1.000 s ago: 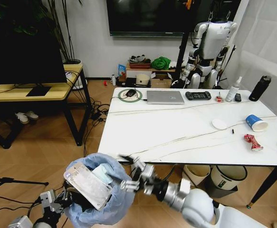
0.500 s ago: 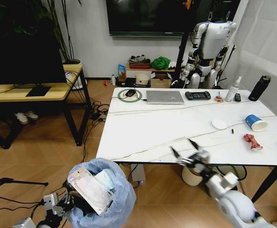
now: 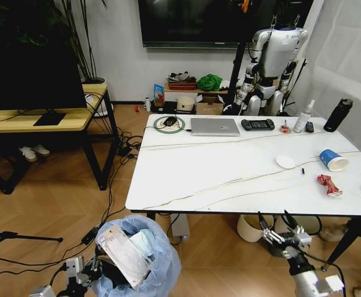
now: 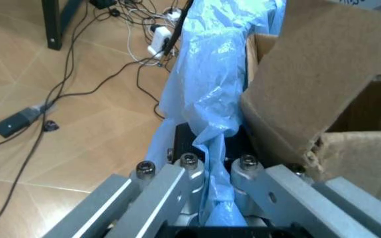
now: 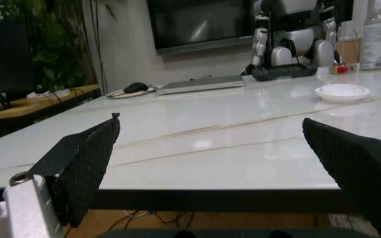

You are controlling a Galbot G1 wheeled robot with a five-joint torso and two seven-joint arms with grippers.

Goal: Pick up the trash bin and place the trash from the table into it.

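Note:
The trash bin (image 3: 144, 257), lined with a puffy light-blue bag, hangs low at the left in front of the table (image 3: 199, 173). It holds a clear plastic pack (image 3: 124, 253) and torn brown cardboard (image 4: 323, 74). My left gripper (image 3: 84, 273) is shut on the bag's rim (image 4: 207, 124). My right gripper (image 3: 278, 228) stands open just below the table's front edge, with its black fingers (image 5: 85, 163) spread wide and nothing between them. On the table's right part lie a blue paper cup (image 3: 334, 159), a crushed red can (image 3: 329, 184) and a small white disc (image 3: 285, 161).
A silver laptop (image 3: 215, 126), a game controller (image 3: 258, 124), a spray bottle (image 3: 304, 117) and a black bottle (image 3: 339, 115) line the table's far edge. A cream bucket (image 3: 253, 226) and a grey bin (image 3: 299, 231) stand under it. A wooden desk (image 3: 38, 120) and floor cables (image 3: 115, 179) lie left.
My right gripper has swung away from the bin to the right and dropped below the table's front edge. The bin, still held by the left gripper, has shifted slightly right and down.

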